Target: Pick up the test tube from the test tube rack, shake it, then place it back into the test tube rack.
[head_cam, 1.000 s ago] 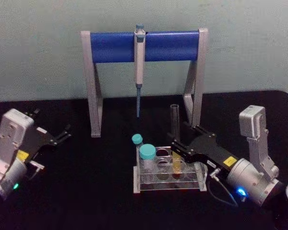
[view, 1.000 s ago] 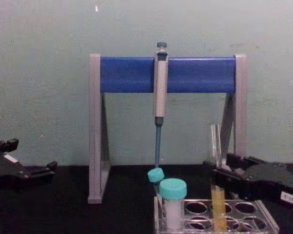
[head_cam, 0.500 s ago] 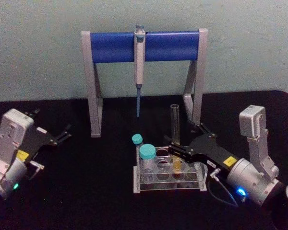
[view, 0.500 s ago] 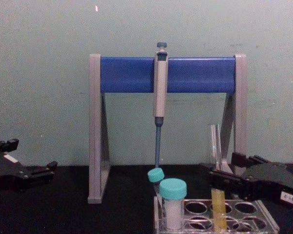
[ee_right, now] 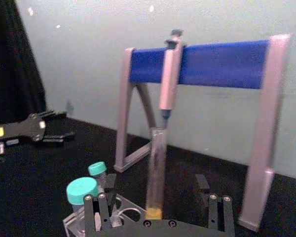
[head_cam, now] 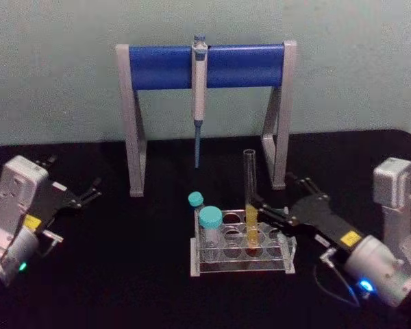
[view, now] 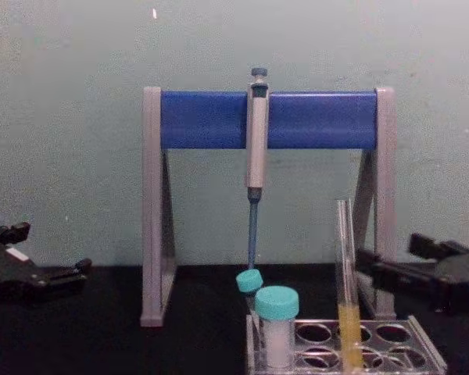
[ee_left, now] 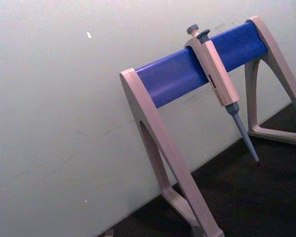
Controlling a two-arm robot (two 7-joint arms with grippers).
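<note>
The test tube [head_cam: 249, 185], tall and clear with yellow-orange liquid at its bottom, stands upright in a right-hand hole of the test tube rack [head_cam: 241, 266]. In the chest view the test tube [view: 345, 266] rises out of the test tube rack [view: 426, 348]. My right gripper [head_cam: 270, 192] is open just right of the tube and apart from it. The chest view shows the right gripper [view: 385, 248] level with the tube's middle. In the right wrist view its fingers [ee_right: 202, 183] stand on either side of the test tube [ee_right: 156, 163] without touching. My left gripper [head_cam: 75, 175] rests open at the far left.
A grey-legged stand with a blue bar [head_cam: 205, 66] stands behind the rack, a pipette [head_cam: 198, 96] hanging from it. Two teal-capped tubes [head_cam: 209, 219] sit in the rack's left holes. The stand's right leg [head_cam: 279, 137] is close behind my right gripper.
My right gripper has let go of the test tube, opened and drawn back to the right. The tube stays upright in the rack. The left arm has not moved.
</note>
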